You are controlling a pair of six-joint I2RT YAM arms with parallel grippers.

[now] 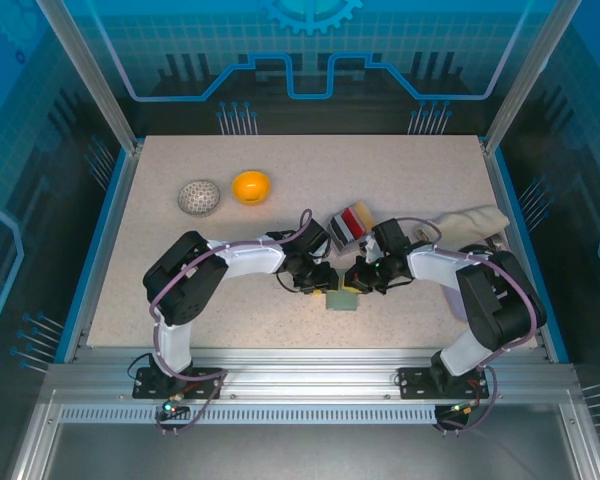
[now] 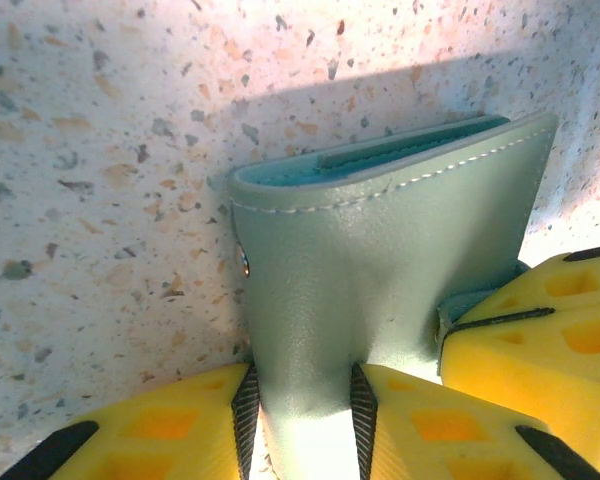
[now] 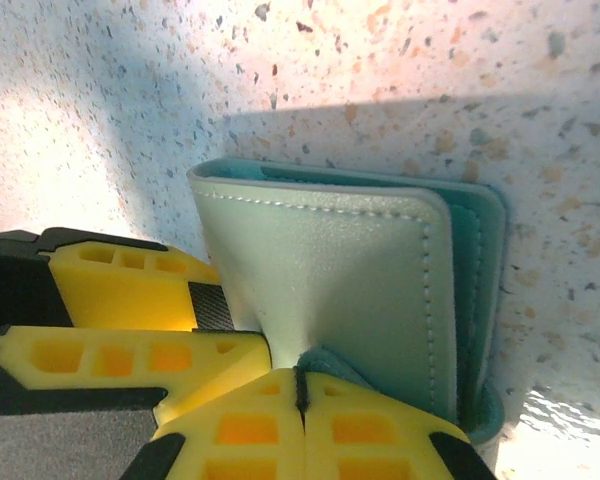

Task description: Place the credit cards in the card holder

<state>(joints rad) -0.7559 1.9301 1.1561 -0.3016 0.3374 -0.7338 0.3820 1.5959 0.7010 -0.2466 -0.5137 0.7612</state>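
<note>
**Top view.** The left end effector (image 1: pixel 318 283) and the right end effector (image 1: pixel 354 282) meet nose to nose near the middle of the bench (image 1: pixel 280 330). The holder (image 1: pixel 342 301) lies between them on their near side, touching both. The cards (image 1: pixel 350 222), a fanned stack showing red, black and white, lie on the bench just beyond the right end effector and apart from the holder. An orange bowl (image 1: pixel 251 186) and a grey bowl (image 1: pixel 199 197) sit well beyond the left end effector. A cloth (image 1: pixel 475 222) lies to the far right of the right end effector.

**Left wrist view.** The left end effector (image 2: pixel 305 425) grips the holder (image 2: pixel 380 230). Its yellow fingers (image 2: pixel 180 425) clamp the grey-green cover from both sides, and the cover puckers at the pinch. The holder stands ahead of the fingers, partly open, with a teal lining at its top edge.

**Right wrist view.** The right end effector (image 3: pixel 300 400) is closed, pads pressed together. The teal inner leaf of the holder (image 3: pixel 330 260) runs into the tips and appears pinched there. The holder spreads directly ahead, its cover lifted off the teal leaves.
</note>
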